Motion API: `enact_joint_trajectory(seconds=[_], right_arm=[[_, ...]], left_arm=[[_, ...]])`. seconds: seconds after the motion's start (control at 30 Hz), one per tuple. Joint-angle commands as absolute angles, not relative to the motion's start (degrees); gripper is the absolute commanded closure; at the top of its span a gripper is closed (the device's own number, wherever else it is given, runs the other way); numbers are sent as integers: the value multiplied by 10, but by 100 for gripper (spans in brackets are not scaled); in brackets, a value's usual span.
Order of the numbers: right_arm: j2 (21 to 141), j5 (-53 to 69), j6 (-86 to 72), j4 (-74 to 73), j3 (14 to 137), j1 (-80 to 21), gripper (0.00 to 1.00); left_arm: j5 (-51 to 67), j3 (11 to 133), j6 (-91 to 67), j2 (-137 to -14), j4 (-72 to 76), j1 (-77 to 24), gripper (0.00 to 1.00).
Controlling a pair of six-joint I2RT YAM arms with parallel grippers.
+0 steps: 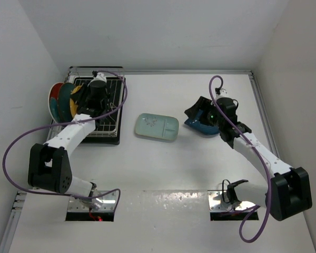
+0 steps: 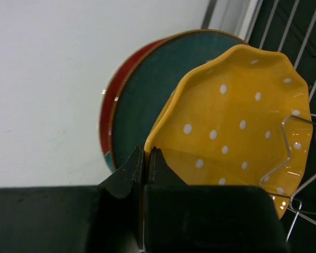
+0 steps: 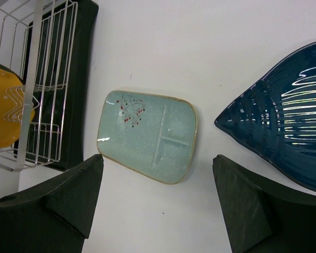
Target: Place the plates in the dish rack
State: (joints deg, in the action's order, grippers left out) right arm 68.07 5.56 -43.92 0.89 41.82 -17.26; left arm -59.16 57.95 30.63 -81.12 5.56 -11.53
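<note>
Two robot arms over a white counter point(image 1: 163, 174), with a black wire dish rack point(image 1: 108, 132) at its far left corner.
Mid-counter lies the pale blue divided plate point(image 1: 156, 127). Just right of it is the dark blue leaf plate point(image 3: 289, 121), and the right fingers point(image 1: 195, 109) hang over it, spread wide and empty. At the rack, the left fingers point(image 2: 142, 163) pinch the rim of the yellow dotted plate point(image 2: 237, 126), which stands upright beside the dark teal plate point(image 2: 147, 89), with the red plate point(image 2: 116, 95) behind.

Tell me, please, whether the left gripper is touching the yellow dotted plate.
Touching. The left wrist view shows the left gripper shut on the yellow dotted plate, its rim pinched between both fingertips.
</note>
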Motion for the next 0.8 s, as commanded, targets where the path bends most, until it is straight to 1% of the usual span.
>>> enact_joint_trajectory(seconds=[0.0, 0.13, 0.33, 0.5, 0.53, 0.57, 0.6, 0.63, 0.67, 0.73, 0.77], right_arm=[[669, 54, -432, 20, 425, -171, 16], [666, 58, -431, 14, 425, -171, 16], [667, 63, -432, 8, 424, -171, 16], [667, 66, -432, 4, 426, -171, 16], [667, 68, -432, 6, 428, -171, 15], [667, 69, -433, 5, 427, -171, 15], [668, 70, -433, 5, 427, -171, 15], [670, 77, -433, 4, 428, -171, 13], [678, 79, -433, 2, 429, -171, 11], [688, 97, -428, -18, 441, -171, 11], [702, 103, -426, -34, 446, -171, 11]], left_arm=[[-578, 577, 323, -769, 90, -105, 100], [-537, 570, 291, -769, 28, -99, 100], [-525, 581, 255, -781, -10, -70, 100], [-511, 586, 248, -781, -22, -65, 100], [-505, 592, 248, -781, -28, -65, 100], [-504, 592, 248, -781, -33, -65, 98], [-504, 600, 248, -787, -33, -65, 91], [-504, 600, 248, -787, -48, -65, 83], [-504, 613, 248, -794, -54, -65, 72], [-504, 627, 236, -800, -76, -65, 62], [-498, 642, 236, -800, -84, -65, 49]])
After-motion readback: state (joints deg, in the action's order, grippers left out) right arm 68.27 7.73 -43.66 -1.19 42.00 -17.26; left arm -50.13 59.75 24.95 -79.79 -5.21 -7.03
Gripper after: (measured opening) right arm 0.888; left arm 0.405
